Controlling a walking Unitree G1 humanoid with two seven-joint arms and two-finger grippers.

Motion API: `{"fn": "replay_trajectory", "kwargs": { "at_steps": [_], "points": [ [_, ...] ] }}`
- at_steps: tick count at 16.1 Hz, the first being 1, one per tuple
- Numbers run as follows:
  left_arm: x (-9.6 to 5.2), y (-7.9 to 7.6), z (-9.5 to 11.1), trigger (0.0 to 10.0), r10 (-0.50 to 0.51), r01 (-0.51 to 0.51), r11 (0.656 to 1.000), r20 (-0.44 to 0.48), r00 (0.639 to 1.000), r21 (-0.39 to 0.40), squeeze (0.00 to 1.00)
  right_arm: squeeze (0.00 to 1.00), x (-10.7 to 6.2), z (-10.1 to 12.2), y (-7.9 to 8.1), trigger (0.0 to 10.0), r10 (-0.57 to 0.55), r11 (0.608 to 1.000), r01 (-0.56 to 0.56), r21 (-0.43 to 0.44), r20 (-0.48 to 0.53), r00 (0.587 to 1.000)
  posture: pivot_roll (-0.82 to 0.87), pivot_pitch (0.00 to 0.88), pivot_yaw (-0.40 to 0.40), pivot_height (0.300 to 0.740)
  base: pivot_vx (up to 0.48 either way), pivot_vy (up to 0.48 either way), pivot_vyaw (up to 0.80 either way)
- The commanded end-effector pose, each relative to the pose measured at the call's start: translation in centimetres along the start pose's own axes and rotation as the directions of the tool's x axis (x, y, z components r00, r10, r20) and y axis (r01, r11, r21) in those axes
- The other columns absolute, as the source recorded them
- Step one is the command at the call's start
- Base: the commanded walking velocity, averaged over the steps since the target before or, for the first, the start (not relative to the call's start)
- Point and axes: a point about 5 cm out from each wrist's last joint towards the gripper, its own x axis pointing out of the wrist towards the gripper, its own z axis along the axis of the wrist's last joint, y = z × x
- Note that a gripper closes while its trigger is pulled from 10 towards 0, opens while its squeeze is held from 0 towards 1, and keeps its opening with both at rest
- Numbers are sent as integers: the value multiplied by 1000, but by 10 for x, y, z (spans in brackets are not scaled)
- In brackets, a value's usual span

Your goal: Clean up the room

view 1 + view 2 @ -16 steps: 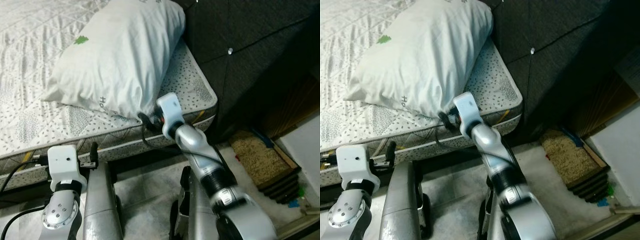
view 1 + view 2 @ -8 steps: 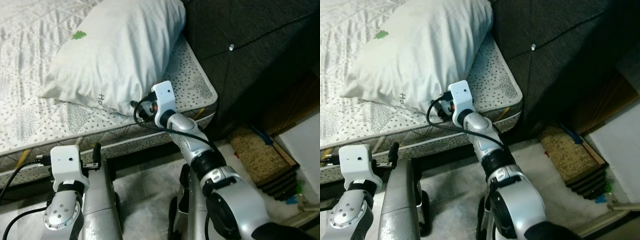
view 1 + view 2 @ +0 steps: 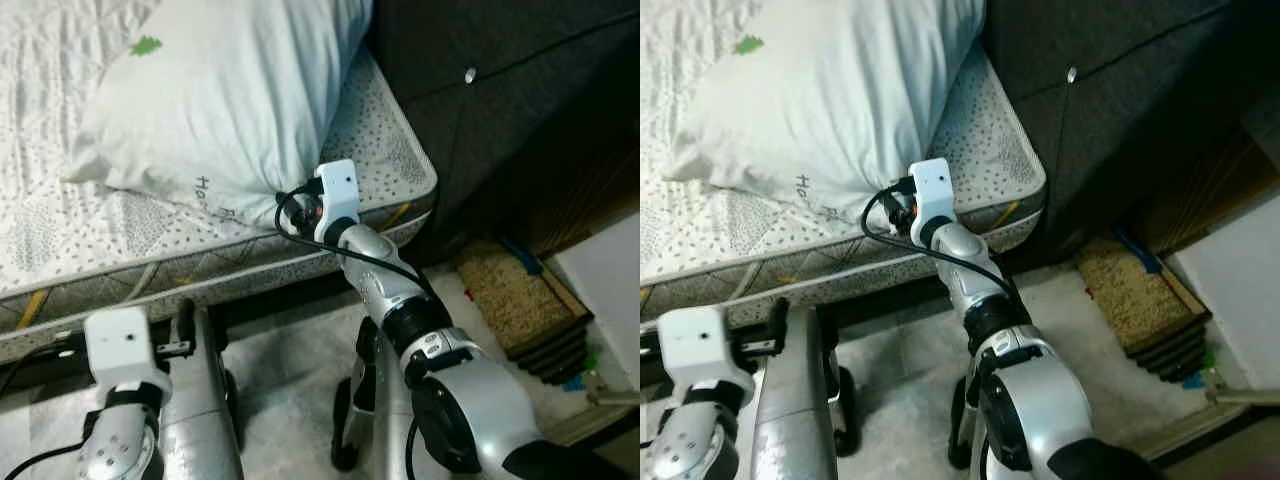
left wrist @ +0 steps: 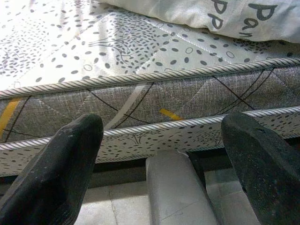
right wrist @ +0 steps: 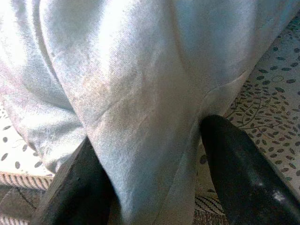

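Note:
A big white pillow (image 3: 210, 100) with a green tree mark lies on the patterned mattress (image 3: 385, 150), up against the dark headboard. My right gripper (image 3: 290, 212) reaches to the pillow's near corner at the mattress edge. In the right wrist view its fingers (image 5: 234, 164) stand open on either side of that pillow corner (image 5: 140, 93), with fabric filling the gap between them. My left gripper (image 4: 161, 126) is open and holds nothing, low in front of the mattress side (image 4: 140, 98).
The dark padded headboard (image 3: 500, 100) rises right of the bed. On the tiled floor (image 3: 280, 380) to the right lie a brown woven mat (image 3: 510, 300) and a white panel (image 3: 610, 290). The mattress edge runs across just ahead of me.
My right arm has stretched forward and its fingers now straddle the pillow's near corner. The camera has tipped down a little; the left arm sits lower in view.

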Motion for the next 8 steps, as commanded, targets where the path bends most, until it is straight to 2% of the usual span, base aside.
{"fn": "replay_trajectory", "kwargs": {
  "at_steps": [1, 3, 5, 8],
  "points": [
    [-4, 3, -1, 10000, 19, -19, 1000, -16, 1000, 11, 0, 0, 10, 9, 33, 0, 48, 997, -50, 53, 43, 998, 88, 346, -108, 535, 0, 0, 0],
    [-4, 5, -1, 10000, 22, -22, 1000, -16, 1000, 18, 0, 0, 11, 20, 24, 0, 18, 999, -23, 45, 100, 995, 89, 348, -102, 535, 0, 0, 0],
    [-5, 3, 0, 10000, 19, -19, 1000, -18, 1000, 20, 0, 0, 10, 43, -2, 0, -65, 998, 64, 10, 185, 981, 83, 349, -100, 535, 0, 0, 0],
    [-3, 1, -1, 10000, 15, -15, 1000, -20, 1000, 15, 0, 0, 3, 81, -49, 0, -183, 976, 206, -64, 258, 949, 66, 353, -109, 535, 0, 0, 0]
  ]
}}
